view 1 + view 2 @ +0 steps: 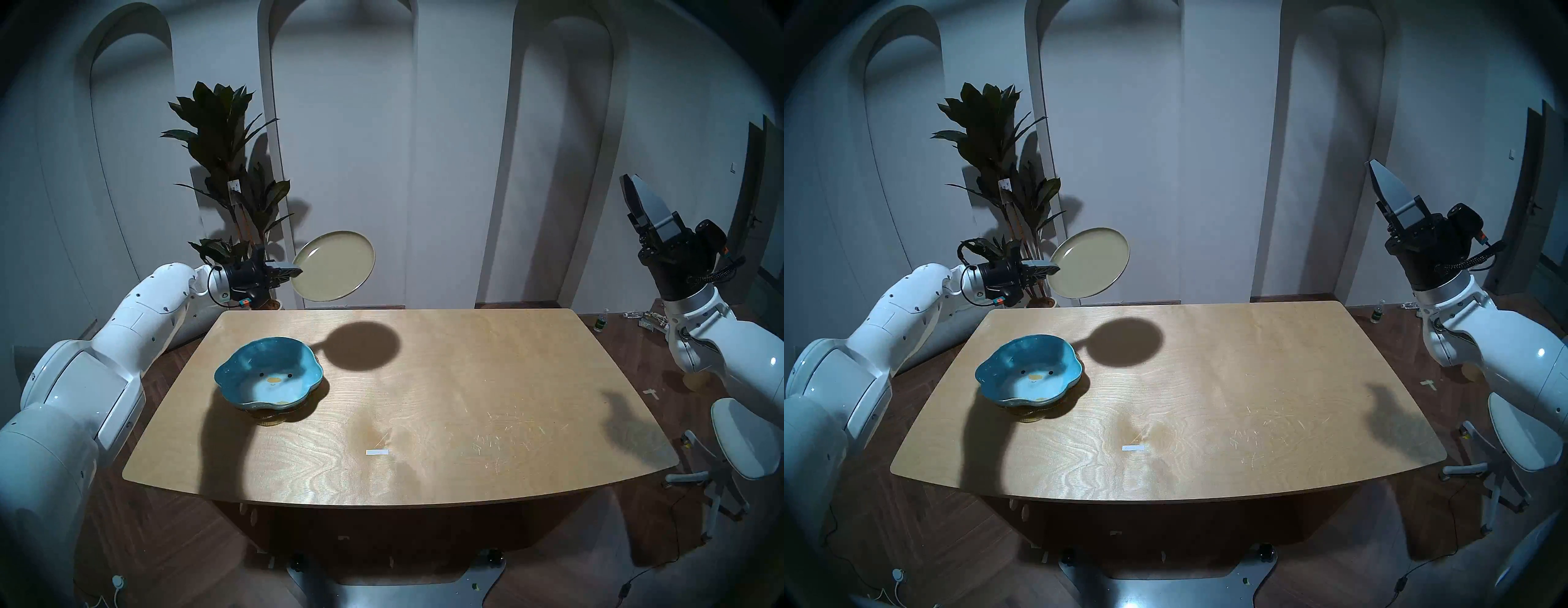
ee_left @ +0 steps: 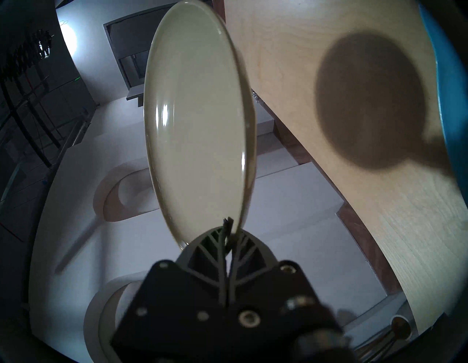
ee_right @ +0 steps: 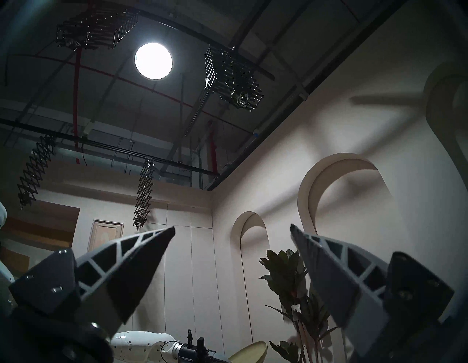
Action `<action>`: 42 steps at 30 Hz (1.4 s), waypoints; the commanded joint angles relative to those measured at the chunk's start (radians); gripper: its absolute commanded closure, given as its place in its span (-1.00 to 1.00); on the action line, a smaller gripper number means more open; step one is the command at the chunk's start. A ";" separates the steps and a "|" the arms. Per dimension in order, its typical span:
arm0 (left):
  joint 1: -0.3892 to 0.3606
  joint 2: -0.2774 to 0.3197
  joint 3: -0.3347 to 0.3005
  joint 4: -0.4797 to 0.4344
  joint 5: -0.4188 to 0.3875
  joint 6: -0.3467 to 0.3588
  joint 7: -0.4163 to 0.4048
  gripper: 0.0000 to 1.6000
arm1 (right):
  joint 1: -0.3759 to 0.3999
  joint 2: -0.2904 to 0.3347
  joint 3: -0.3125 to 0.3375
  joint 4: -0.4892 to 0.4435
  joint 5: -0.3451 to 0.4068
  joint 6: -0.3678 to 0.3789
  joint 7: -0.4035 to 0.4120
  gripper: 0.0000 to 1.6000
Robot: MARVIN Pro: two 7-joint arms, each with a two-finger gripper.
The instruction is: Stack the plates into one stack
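My left gripper (image 1: 292, 268) (image 1: 1052, 267) (image 2: 228, 228) is shut on the rim of the round olive-beige plate (image 1: 335, 265) (image 1: 1091, 268) (image 2: 197, 121) (image 3: 249, 352), holding it tilted in the air above the table's far left edge. On the table's left half lies the blue lobed penguin plate (image 1: 269, 371) (image 1: 1030, 369), resting on the amber glass plate (image 1: 271, 418) (image 1: 1030, 415), of which only the front rim shows. My right gripper (image 1: 634, 199) (image 1: 1380, 187) (image 3: 233, 233) is open and empty, raised off the table's right side, pointing upward.
The wooden table (image 1: 466, 382) carries a small white strip (image 1: 377, 452) near the front middle. A potted plant (image 1: 229, 170) stands behind the left arm. A white stool (image 1: 742, 441) sits by the table's right side. Arched wall panels rise behind.
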 commanded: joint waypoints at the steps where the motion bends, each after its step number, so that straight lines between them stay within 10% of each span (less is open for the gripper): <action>1: -0.066 0.032 0.030 0.002 0.007 0.002 0.057 1.00 | 0.028 -0.035 0.005 0.022 -0.024 0.017 -0.018 -1.00; 21: -0.139 0.094 0.192 -0.046 0.059 0.002 0.093 1.00 | 0.088 -0.177 -0.007 0.071 -0.182 -0.013 -0.032 -1.00; 42: -0.205 0.087 0.380 0.078 0.060 0.002 0.119 1.00 | 0.062 -0.143 0.000 0.032 -0.209 -0.075 -0.016 -1.00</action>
